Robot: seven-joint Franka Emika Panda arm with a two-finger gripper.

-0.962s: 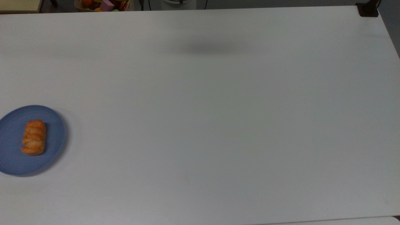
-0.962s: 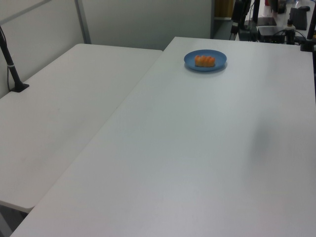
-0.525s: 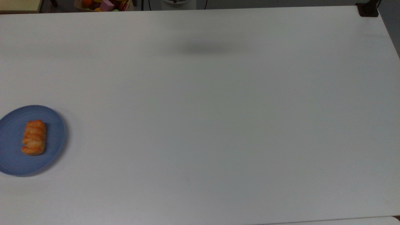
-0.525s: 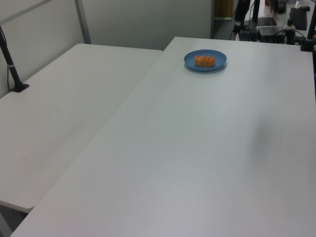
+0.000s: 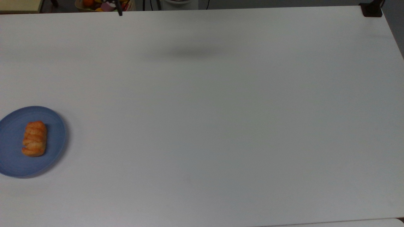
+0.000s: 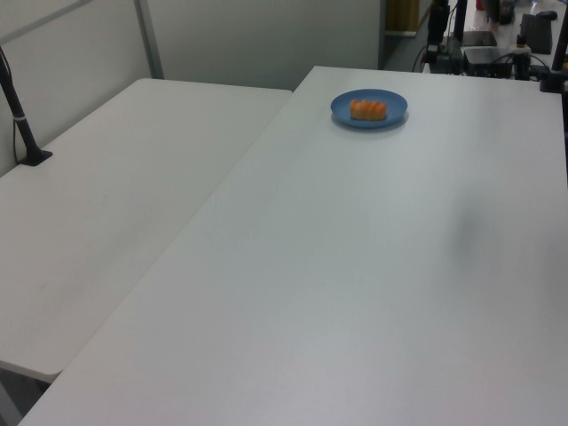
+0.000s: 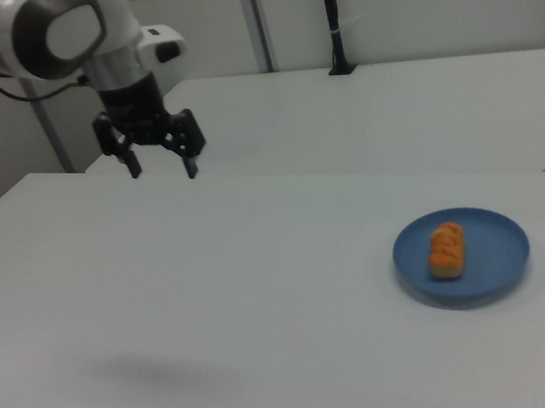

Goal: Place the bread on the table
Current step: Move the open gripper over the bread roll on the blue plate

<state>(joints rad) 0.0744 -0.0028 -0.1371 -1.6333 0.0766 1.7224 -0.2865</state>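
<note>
Golden-orange bread (image 5: 34, 138) (image 6: 368, 109) (image 7: 446, 249) lies on a blue plate (image 5: 53, 126) (image 6: 395, 102) (image 7: 500, 236) at the white table's (image 5: 221, 126) (image 6: 373, 266) (image 7: 214, 291) nine o'clock edge in the top view. The gripper (image 7: 162, 169) hangs above the table at ten o'clock in the right view, well apart from the bread, jaws spread wide and holding nothing.

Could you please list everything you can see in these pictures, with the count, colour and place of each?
bread: one, golden-orange, lying on the plate.
plate: one, blue, on the table at the top view's left edge.
table: one, white, bearing the plate.
second table: one, white, butted against the first on the left view's left.
black post: one, standing on the second table about midway along its outer edge.
basket of coloured items: one, mixed colours, beyond the table's edge at the top view's top.
gripper: one, black, fingers open, hanging above the table, far from the plate.
</note>
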